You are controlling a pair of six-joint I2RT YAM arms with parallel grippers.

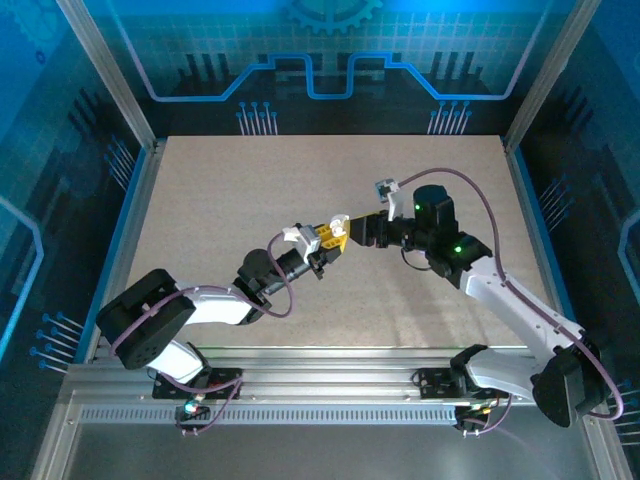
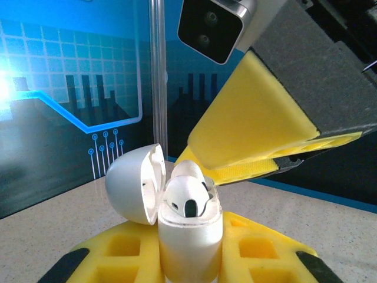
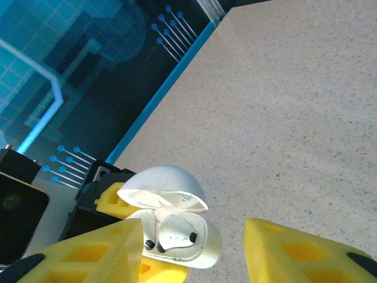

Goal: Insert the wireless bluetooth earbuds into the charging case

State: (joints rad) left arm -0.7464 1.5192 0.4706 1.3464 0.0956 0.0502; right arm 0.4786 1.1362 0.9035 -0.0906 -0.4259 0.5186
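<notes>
Clamping confirmed: the charging case is held upright between the yellow fingers of the left pincer, which is closed on its lower body. The case is carried in the air over the middle of the tabletop, not resting on it. The lid is flipped open and hangs to the left in the left wrist view.

A white earbud is seen in a well of the case, its top a little proud of the rim. Whether it is fully seated cannot be told. White parts are also seen inside the case from the right wrist, but it cannot be told whether both wells are filled.

The fingers of the right pincer are spread apart and nothing is gripped between them. It is positioned just right of and above the case, one yellow finger close over the open mouth.

Judged step: drop-off of an earbud; retreat of the right pincer is expected next.

Risks:
- The lid or the earbud could be clipped if the right pincer is pulled back low or sideways, since clearance looks tight.
- An earbud left proud could be popped out if the lid is pushed shut on it.
- The case could be twisted in the grip by any side load, as only its lower part is clamped.
- A piece knocked loose would fall to the tabletop and roll.
</notes>
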